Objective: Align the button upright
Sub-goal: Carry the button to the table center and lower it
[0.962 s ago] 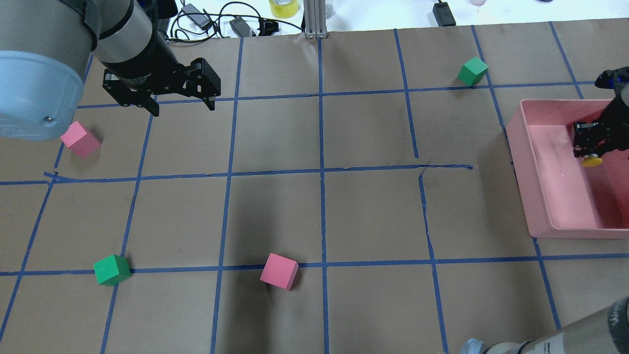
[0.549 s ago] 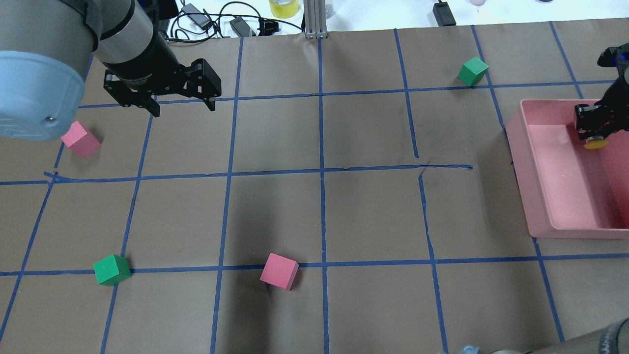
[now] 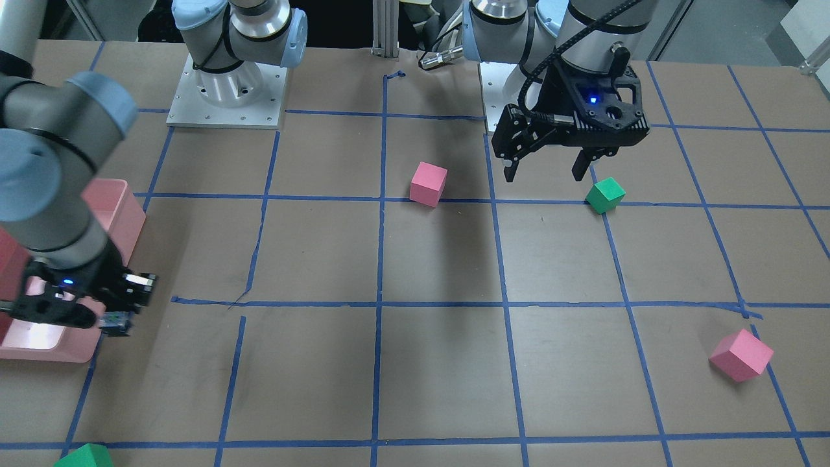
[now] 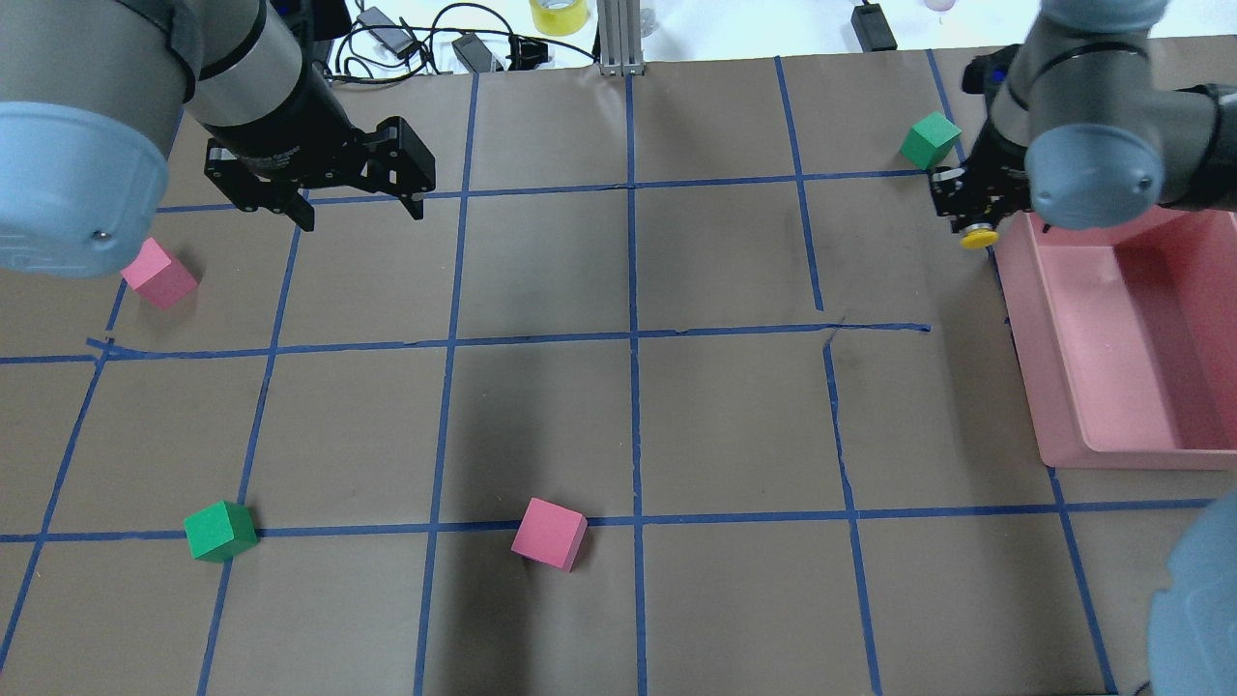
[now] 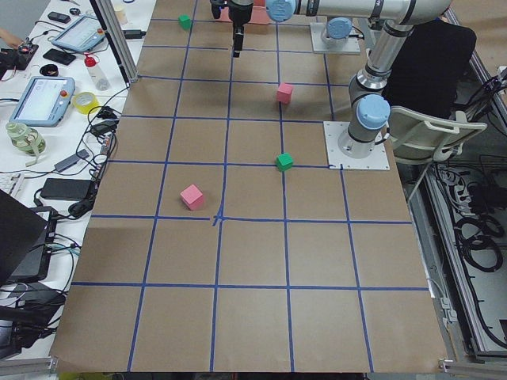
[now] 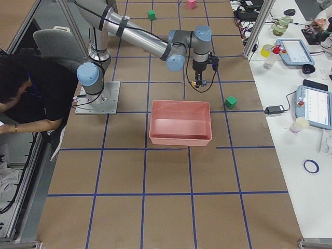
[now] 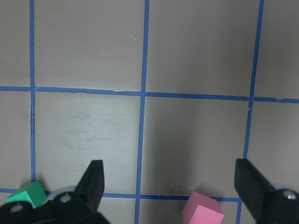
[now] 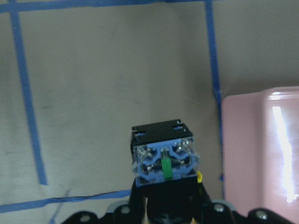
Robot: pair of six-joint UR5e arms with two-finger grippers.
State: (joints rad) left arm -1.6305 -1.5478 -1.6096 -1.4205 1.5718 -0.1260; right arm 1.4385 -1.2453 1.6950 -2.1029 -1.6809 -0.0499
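My right gripper [image 4: 974, 220] is shut on the button [image 4: 979, 238] and holds it above the table, just off the pink bin's [image 4: 1111, 447] far left corner. The yellow cap sticks out sideways from the fingers, toward the robot. In the right wrist view the button's black and clear-blue base [image 8: 163, 156] fills the space between the fingers, with bare table below. The same gripper shows in the front view [image 3: 120, 312] beside the bin [image 3: 39, 353]. My left gripper [image 4: 362, 215] hangs open and empty over the far left of the table, also in the front view [image 3: 543, 175].
A green cube [image 4: 930, 140] sits just beyond the right gripper. A pink cube [image 4: 158, 274] lies at the left, a green cube [image 4: 219, 531] and a pink cube [image 4: 549, 533] nearer the robot. Cables lie past the table's far edge.
My right gripper has lifted the button out of the pink bin and carried it left and away, past the bin's far left corner. The left arm has not moved.
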